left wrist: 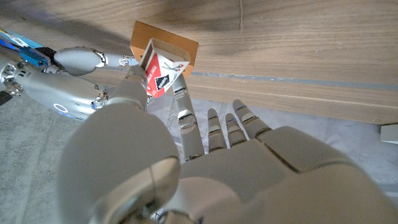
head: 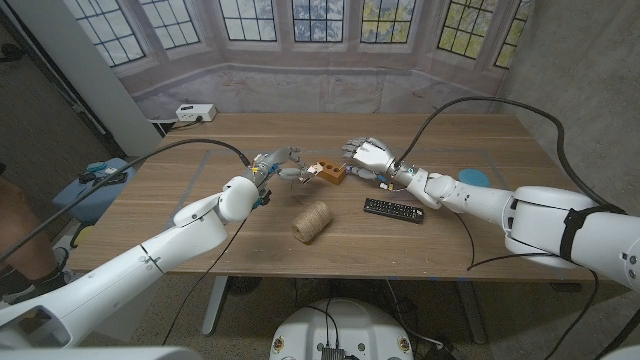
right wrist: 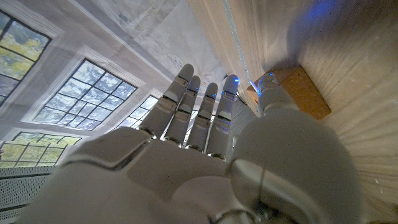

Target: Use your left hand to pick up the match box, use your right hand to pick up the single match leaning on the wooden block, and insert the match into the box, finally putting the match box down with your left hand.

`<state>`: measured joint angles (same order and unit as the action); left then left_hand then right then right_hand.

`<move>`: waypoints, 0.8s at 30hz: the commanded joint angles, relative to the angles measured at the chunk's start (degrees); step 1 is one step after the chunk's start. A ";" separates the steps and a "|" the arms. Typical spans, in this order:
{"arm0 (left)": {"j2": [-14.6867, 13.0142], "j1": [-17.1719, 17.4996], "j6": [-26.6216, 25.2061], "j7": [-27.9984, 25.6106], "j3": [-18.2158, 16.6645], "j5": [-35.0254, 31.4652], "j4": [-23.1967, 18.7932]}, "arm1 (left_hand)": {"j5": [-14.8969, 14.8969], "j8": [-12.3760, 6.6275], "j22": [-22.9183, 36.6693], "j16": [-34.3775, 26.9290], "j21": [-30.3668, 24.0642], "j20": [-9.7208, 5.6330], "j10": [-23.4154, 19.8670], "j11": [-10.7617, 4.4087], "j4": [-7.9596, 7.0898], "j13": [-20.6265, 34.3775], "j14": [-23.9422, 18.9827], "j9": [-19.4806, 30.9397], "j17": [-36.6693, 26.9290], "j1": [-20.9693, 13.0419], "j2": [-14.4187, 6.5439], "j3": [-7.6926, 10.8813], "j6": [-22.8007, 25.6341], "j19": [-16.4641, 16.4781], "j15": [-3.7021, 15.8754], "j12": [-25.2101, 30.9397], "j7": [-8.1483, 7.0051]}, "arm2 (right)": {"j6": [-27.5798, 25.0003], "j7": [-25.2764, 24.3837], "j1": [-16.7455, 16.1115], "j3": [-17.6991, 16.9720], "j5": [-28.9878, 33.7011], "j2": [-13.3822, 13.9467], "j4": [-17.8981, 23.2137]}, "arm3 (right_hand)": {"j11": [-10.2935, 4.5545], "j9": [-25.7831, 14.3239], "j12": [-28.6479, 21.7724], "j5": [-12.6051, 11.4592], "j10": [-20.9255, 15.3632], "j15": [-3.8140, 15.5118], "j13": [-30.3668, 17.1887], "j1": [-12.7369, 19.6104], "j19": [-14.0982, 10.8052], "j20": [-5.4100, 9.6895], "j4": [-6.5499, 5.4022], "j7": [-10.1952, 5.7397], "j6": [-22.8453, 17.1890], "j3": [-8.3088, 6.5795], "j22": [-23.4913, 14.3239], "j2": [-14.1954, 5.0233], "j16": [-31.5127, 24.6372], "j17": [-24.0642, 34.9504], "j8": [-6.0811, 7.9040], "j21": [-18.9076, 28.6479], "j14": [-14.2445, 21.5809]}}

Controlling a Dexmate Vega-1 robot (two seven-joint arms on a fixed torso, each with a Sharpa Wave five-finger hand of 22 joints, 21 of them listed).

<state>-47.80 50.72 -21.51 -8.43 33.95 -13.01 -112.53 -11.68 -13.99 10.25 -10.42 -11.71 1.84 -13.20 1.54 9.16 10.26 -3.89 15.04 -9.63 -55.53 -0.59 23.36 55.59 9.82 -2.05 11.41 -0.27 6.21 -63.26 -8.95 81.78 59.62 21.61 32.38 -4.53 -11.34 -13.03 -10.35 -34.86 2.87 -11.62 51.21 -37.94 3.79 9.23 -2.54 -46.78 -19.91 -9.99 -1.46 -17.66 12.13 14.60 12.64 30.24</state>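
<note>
My left hand (head: 278,163) pinches the red and white match box (left wrist: 158,73) between thumb and a finger, holding it up just left of the orange wooden block (head: 328,172). The box's open end points toward the block (left wrist: 165,38). My right hand (head: 367,155) hovers just right of the block with its fingers straight and apart, and nothing shows in it. In the right wrist view its thumb (right wrist: 268,84) reaches close to the block (right wrist: 303,93). I cannot make out the single match in any view.
A spool of twine (head: 312,222) lies in front of the block, and a black remote (head: 393,210) lies to its right under my right forearm. A blue disc (head: 472,177) sits further right. A white box (head: 195,113) stands at the far left corner.
</note>
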 commanded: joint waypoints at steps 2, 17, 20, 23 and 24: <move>0.26 -0.32 0.00 0.01 0.24 0.14 0.64 | -0.47 -0.48 0.11 0.15 0.08 -0.09 -0.06 -0.28 -0.13 0.11 -0.40 0.31 -0.15 -2.03 -1.38 -0.28 0.51 0.15 0.01 -0.18 0.20 | 0.31 -0.74 0.69 0.76 -0.42 -1.02 -1.39 | -0.09 -0.10 0.13 0.10 -0.56 6.91 -0.09 0.59 -0.55 0.63 0.09 -0.02 -0.66 0.18 -0.13 -0.09 -0.47 0.27 -0.08 -0.11 0.54; 0.62 -0.73 -0.36 0.07 0.72 -0.10 0.82 | -0.51 -0.43 0.11 0.14 0.08 -0.05 -0.06 -0.25 -0.13 0.11 -0.44 0.30 -0.15 -2.09 -1.43 -0.40 0.49 0.12 0.02 -0.18 0.21 | 0.38 -0.74 0.27 -0.62 1.29 -0.49 -0.64 | -0.01 -0.12 0.22 0.08 -0.77 6.84 -0.12 0.94 -0.64 0.61 0.10 0.08 -0.92 0.46 -0.13 -0.11 -0.49 0.33 -0.18 -0.17 0.58; 0.70 -0.85 -0.53 0.07 0.86 -0.24 0.83 | -0.51 -0.41 0.11 0.14 0.08 -0.05 -0.09 -0.37 -0.12 0.11 -0.46 0.28 -0.15 -2.12 -1.43 -0.43 0.48 0.13 0.02 -0.16 0.28 | 0.47 -0.74 0.28 -0.75 1.53 -0.18 -0.33 | -0.05 -0.13 0.24 0.08 -0.80 6.84 -0.12 0.98 -0.66 0.58 0.08 -0.03 -1.07 0.51 -0.13 -0.12 -0.49 0.35 -0.16 -0.18 0.56; 0.86 -0.96 -0.45 0.06 0.96 -0.22 0.91 | -0.51 -0.36 0.11 0.13 0.07 -0.07 -0.08 -0.46 -0.12 0.11 -0.52 0.27 -0.15 -2.13 -1.43 -0.46 0.40 0.14 0.05 -0.17 0.24 | 0.57 -0.74 0.30 -0.80 1.69 -0.02 -0.20 | -0.01 -0.13 0.24 0.07 -0.85 6.84 -0.13 1.02 -0.67 0.59 0.08 -0.10 -1.05 0.56 -0.13 -0.10 -0.49 0.35 -0.20 -0.18 0.57; 0.89 -1.01 -0.53 0.01 1.06 -0.39 0.91 | -0.51 -0.37 0.11 0.13 0.08 -0.09 -0.07 -0.44 -0.12 0.11 -0.52 0.26 -0.15 -2.13 -1.43 -0.47 0.41 0.12 0.04 -0.17 0.24 | 0.54 -0.74 0.30 -0.78 1.78 0.03 -0.14 | 0.01 -0.13 0.25 0.07 -0.86 6.84 -0.13 1.02 -0.67 0.58 0.07 -0.11 -1.08 0.58 -0.13 -0.11 -0.50 0.36 -0.20 -0.19 0.58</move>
<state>-47.25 50.07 -21.79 -8.36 34.58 -13.01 -111.78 -11.92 -14.19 10.25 -10.42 -11.71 1.84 -13.20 1.54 8.92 10.26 -3.89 15.06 -9.63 -55.55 -0.61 23.13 55.55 9.82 -2.05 11.41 -0.08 6.56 -63.94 -8.47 81.46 60.51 21.03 31.67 -4.54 -11.33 -13.03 -10.35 -35.31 2.87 -11.61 51.44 -38.15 3.58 9.31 -2.65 -47.29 -19.35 -9.99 -1.68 -17.66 12.40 14.36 12.64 30.24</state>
